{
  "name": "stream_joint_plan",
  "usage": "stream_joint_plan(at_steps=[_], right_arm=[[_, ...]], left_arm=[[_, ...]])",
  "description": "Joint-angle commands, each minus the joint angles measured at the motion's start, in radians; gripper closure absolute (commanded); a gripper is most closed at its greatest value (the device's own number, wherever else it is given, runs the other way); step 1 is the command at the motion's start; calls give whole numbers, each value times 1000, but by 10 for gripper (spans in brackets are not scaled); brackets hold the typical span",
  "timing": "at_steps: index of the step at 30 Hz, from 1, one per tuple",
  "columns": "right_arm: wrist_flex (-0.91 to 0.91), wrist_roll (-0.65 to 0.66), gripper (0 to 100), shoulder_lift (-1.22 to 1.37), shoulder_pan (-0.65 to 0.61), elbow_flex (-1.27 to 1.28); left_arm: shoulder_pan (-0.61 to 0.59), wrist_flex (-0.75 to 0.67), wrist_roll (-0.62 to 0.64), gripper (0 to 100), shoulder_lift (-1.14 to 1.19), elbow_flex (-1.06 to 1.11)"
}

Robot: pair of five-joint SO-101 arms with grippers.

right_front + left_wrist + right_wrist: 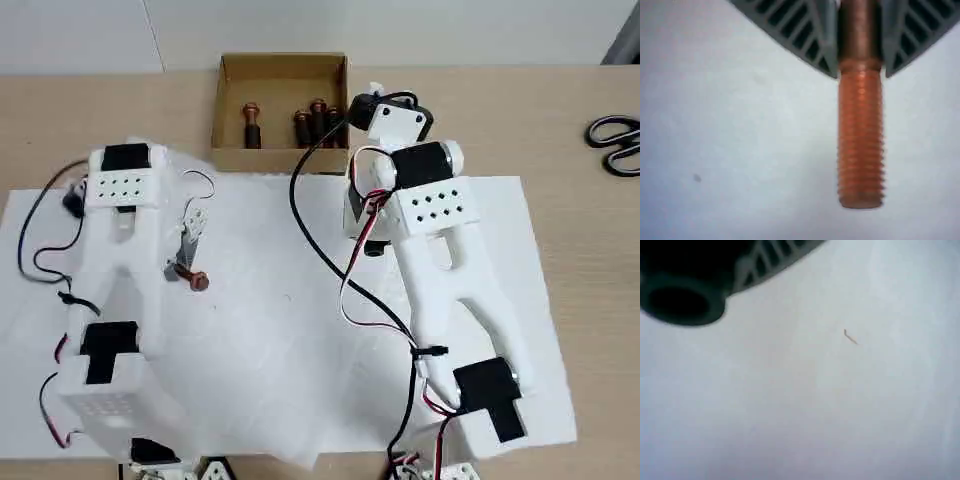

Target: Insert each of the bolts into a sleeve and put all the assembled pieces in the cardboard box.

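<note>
jaws on the left gripper [860,62] are clamped on the copper bolt [860,140], with the threaded end left free, i'd guess so it can slide into a sleeve. right gripper [372,232] looks closed on a black sleeve [680,301], bore exposed. finished pieces sit in the cardboard box [280,158].

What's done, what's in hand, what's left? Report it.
Done: several assembled pieces lie in the cardboard box. In hand: the left gripper clamps a bare bolt over the white sheet. Left: that bolt needs a sleeve; a black sleeve sits by the right arm. Then box it.
</note>
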Motion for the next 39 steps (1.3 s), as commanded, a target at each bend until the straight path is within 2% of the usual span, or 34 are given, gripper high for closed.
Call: stream_joint_plan(at_steps=[1, 3, 4, 11, 15, 18, 24, 29, 33, 36, 39], right_arm=[[-1, 12, 996, -56, 7, -28], [1, 12, 996, -56, 7, -28], [1, 12, 996, -56, 7, -28], [-2, 12, 996, -58, 7, -28], [-2, 12, 996, -58, 7, -28], [-2, 12, 996, -58, 7, -28], [-4, 12, 995, -58, 7, -28], [-4, 12, 995, -58, 7, -28], [-4, 12, 995, -58, 7, -29], [-4, 12, 995, -58, 8, -29], [-4, 11, 995, -58, 8, -29]], left_arm=[[2, 8, 308, 994, -60, 27], [-9, 8, 456, 993, -60, 44], [-14, 8, 480, 993, -60, 48], [-20, 8, 377, 992, -60, 48], [-21, 8, 373, 979, -60, 45], [-21, 6, 373, 901, -60, 44], [-15, 9, 377, 670, -60, 45], [-21, 14, 377, 642, -60, 47], [-87, 8, 368, 641, -61, 41], [-144, 14, 258, 641, -68, 22], [-216, 18, -6, 641, -71, -12]])
